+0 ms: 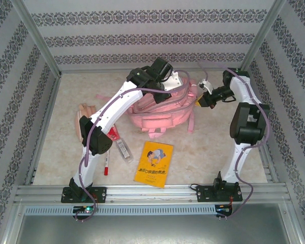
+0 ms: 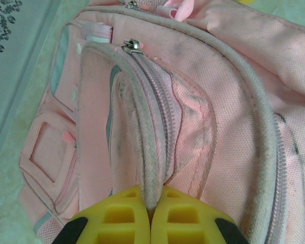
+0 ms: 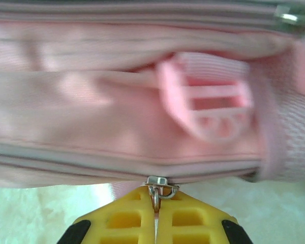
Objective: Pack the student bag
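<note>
Pale marbled tabletop (image 1: 203, 147). Yellow paperback booklet (image 1: 153, 163) is lying nearest. Behind it, the large soft pink fabric student bag (image 1: 165, 109) is lying mid-table. Left gripper (image 2: 151, 213) is pinching its grey piped rim (image 2: 142, 152), likely bracing; right gripper (image 3: 155, 213) is clamping the silver zipper pull (image 3: 160, 187), presumably to unzip.

White, black-jointed left arm (image 1: 112, 109) stretched forward and right, wrist at far end. Yellow-padded left gripper (image 2: 151, 203) pinched tight on grey corded seam (image 2: 145, 152) of large soft pink fabric student bag (image 2: 229, 101). White right arm (image 1: 241, 147) upright, forearm bent left. Yellow-padded right gripper (image 3: 155, 206) closed on small silver metal zipper pull (image 3: 157, 185).
</note>
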`<action>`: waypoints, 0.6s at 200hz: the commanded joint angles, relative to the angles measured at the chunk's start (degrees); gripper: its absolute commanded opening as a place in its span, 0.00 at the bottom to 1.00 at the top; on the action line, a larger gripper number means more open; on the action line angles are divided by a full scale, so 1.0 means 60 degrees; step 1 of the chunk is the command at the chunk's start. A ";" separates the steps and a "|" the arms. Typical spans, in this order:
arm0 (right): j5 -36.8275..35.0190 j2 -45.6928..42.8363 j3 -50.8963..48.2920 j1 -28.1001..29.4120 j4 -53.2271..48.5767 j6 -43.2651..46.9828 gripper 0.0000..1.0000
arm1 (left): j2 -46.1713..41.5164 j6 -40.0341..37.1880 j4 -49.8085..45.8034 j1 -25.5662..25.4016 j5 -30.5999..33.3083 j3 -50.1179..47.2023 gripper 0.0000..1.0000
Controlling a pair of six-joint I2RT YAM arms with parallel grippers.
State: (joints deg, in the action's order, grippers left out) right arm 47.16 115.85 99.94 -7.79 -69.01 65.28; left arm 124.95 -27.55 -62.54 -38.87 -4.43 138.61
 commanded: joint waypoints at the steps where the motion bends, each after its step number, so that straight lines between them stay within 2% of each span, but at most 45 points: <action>1: -0.0350 -0.0970 -0.0722 0.0249 -0.0253 0.0610 0.00 | 0.0258 0.0331 0.0448 0.0169 0.0356 0.0462 0.00; 40: -0.0250 -0.2317 -0.2275 0.0991 0.0332 0.0240 0.00 | 0.0741 0.0743 0.0741 0.0157 0.0006 0.0455 0.00; 68: 0.1010 -0.2924 -0.3434 0.1387 0.1048 -0.1010 0.00 | 0.1062 0.1233 0.1017 0.0151 -0.0419 0.0478 0.00; 91: 0.1497 -0.3196 -0.4528 0.1986 0.2577 -0.3330 0.00 | 0.1221 0.1713 0.1133 0.0151 -0.0964 0.0378 0.00; 105: 0.2322 -0.3294 -0.5075 0.2374 0.3436 -0.4611 0.00 | 0.1288 0.2077 0.1330 0.0151 -0.1167 0.0217 0.00; 120: 0.2780 -0.3298 -0.5679 0.2658 0.4843 -0.6747 0.00 | 0.1328 0.2336 0.1598 0.0154 -0.1388 0.0027 0.00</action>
State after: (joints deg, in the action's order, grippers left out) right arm 53.47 97.78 70.43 4.45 -52.49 44.95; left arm 132.46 -19.09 -61.19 -38.87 -9.21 139.09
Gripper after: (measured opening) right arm 0.043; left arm 0.048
